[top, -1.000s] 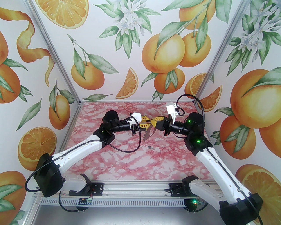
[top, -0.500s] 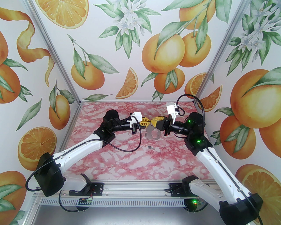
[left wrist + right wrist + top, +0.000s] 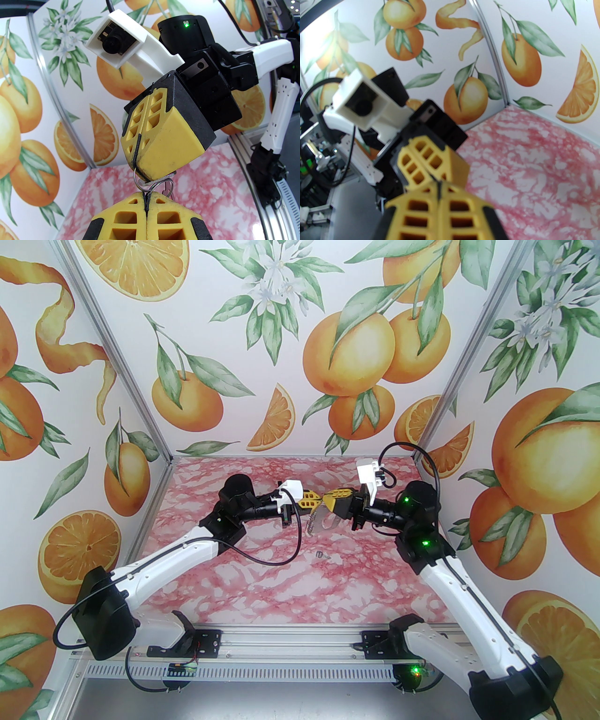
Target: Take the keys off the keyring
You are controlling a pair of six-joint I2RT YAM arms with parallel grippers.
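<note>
One key off, the rest still to free

A loose key [image 3: 321, 555] lies on the bench [image 3: 262, 577], just on my side of the keyring [image 3: 320, 522]. The keyring hangs mid-air. My left hand [image 3: 146, 198] is pressed together on a small ring [image 3: 153, 184] at its top, and my right hand [image 3: 138, 167] seems to pinch the keyring itself. I read no writing.

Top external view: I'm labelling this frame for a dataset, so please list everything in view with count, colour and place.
keyring: one, grey, held in the air where the jaws meet.
small wire ring: one seen, silver, on the keyring.
loose key: one, silvery, on the table below.
table: one, pink marble.
walls: three, orange-fruit print.
left arm: white-black, yellow jaws shut on the small wire ring.
right arm: white-black, yellow jaws shut on the keyring.
</note>
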